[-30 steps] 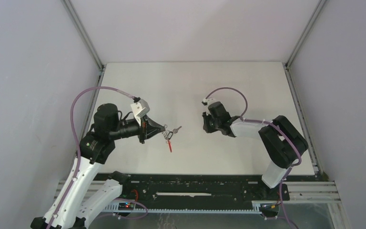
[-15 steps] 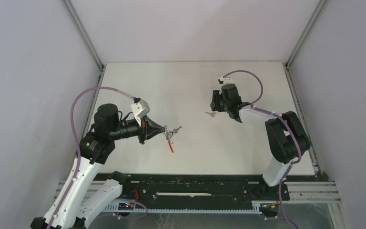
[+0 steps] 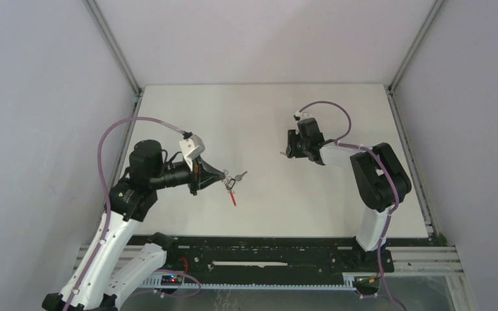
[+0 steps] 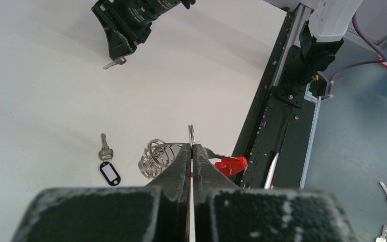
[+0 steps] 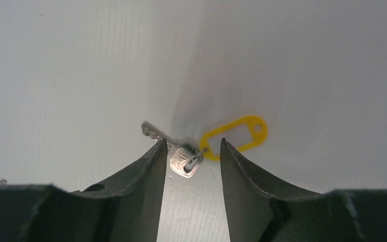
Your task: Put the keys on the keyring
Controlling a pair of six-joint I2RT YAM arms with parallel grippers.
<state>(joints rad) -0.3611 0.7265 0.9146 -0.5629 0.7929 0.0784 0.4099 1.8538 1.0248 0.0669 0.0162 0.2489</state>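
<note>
Looking at where things sit, I'd call this the pick-up step for the first key. The right gripper point(image 5: 192, 143) is down at the tabletop point(image 3: 337, 116) with its jaws spread, one on each side of the yellow-tag key point(image 5: 179, 157). The key lies flat between them, its head right in the gap and the yellow tag point(image 5: 234, 135) trailing off to one side. Nothing is gripped on that side yet.

Over on the other arm, the left gripper point(image 4: 192, 147) has its jaws pressed together on one wire ring point(image 4: 192, 132) of the keyring point(image 4: 156, 155), holding the bunch up off the tabletop with the red band point(image 4: 230, 165) hanging below. The black-tag key point(image 4: 106, 162) lies on the tabletop just beside that, untouched as far as I can tell.

Next move, my guess: close on the key head, not the tag, so the key doesn't swing, then lift it and carry it across to the held ring. Threading the little hole onto a wire ring looks like the fiddly part.

Writing-wise, nothing readable. Both tags' label windows look blank, and I can't spot any brand.
</note>
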